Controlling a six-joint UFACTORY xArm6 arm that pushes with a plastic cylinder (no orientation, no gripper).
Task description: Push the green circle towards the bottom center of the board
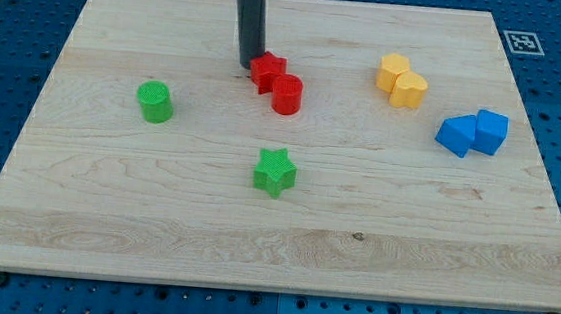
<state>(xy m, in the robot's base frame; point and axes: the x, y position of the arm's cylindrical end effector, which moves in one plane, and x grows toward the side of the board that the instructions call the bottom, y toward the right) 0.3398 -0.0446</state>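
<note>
The green circle (154, 102) stands on the wooden board (155, 227) at the view's left, about mid-height. My tip (247, 67) rests on the board near the view's top centre, touching or nearly touching the left side of a red star-like block (266, 72). The tip is up and to the right of the green circle, well apart from it. A red cylinder (286, 94) sits against the red block's lower right. A green star (275, 172) lies near the board's centre, below the red pair.
Two yellow blocks (402, 82) sit together at the upper right. Two blue blocks (473, 133) sit together at the right. A fiducial marker (521, 42) is beside the board's top right corner. Blue perforated table surrounds the board.
</note>
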